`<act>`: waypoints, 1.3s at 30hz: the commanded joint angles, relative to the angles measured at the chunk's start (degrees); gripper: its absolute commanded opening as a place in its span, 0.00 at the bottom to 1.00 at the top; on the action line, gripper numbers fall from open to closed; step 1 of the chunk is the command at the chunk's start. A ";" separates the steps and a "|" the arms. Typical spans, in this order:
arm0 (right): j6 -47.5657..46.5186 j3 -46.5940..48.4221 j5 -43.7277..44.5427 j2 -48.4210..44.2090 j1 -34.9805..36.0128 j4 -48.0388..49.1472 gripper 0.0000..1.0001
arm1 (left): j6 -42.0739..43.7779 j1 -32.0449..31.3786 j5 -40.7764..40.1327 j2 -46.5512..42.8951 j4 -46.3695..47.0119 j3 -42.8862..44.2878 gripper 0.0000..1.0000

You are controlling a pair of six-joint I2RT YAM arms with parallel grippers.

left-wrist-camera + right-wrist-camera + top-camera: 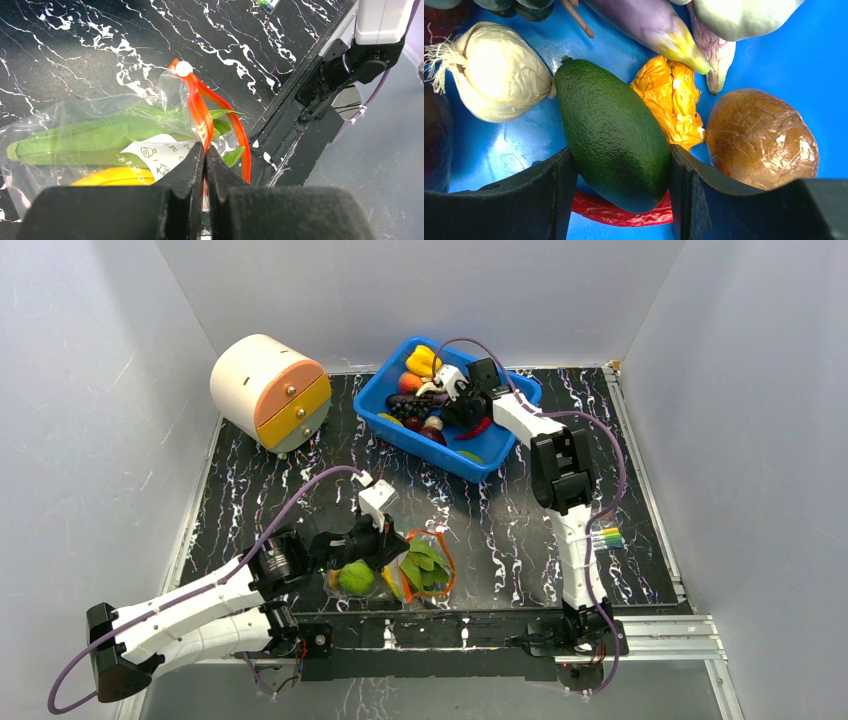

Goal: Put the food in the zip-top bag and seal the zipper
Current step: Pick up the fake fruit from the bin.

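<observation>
The clear zip-top bag [425, 565] lies at the near middle of the table, holding long green leaves [90, 137], a yellow banana [115, 176] and a green lime [355, 577]. My left gripper [206, 150] is shut on the bag's orange-red zipper [200, 115], just below its white slider [183, 68]; the mouth gapes open. My right gripper [619, 152] is down in the blue bin [420, 445] at the back. Its two fingers press either side of a dark green avocado [611, 130], which lies across a red chili [624, 215].
The bin [799, 60] also holds a garlic bulb [499, 77], a brown wrinkled nut-like piece [761, 137], an orange crinkled piece [674, 100] and other toy foods. A round cream drawer toy [270, 390] stands at the back left. The table's metal front rail [640, 635] runs under the arm bases.
</observation>
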 commanded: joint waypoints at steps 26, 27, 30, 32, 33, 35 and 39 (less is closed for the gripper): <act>19.44 -25.95 0.18 -33.42 -0.09 7.73 0.35 | -10.65 0.20 -14.71 3.25 -2.61 4.65 0.00; 20.36 -27.65 -0.99 -35.36 -0.09 7.65 0.35 | -10.76 0.22 -14.65 3.38 -2.61 4.93 0.00; 23.44 -33.04 -3.81 -42.05 -0.08 6.24 0.35 | -10.93 0.22 -14.63 4.07 -2.79 6.31 0.00; 25.31 -36.76 -5.88 -46.40 -0.01 5.84 0.35 | -10.82 0.22 -14.80 4.52 -2.84 7.26 0.00; 25.87 -38.74 -7.34 -48.89 0.00 5.87 0.35 | -10.78 0.18 -14.99 4.82 -2.85 7.95 0.00; 27.07 -42.58 -9.16 -54.24 0.35 5.84 0.35 | -10.44 0.26 -15.11 5.30 -2.67 8.98 0.00; 28.77 -48.48 -12.01 -63.28 1.84 3.81 0.35 | -9.87 0.28 -15.19 6.47 -2.76 10.90 0.00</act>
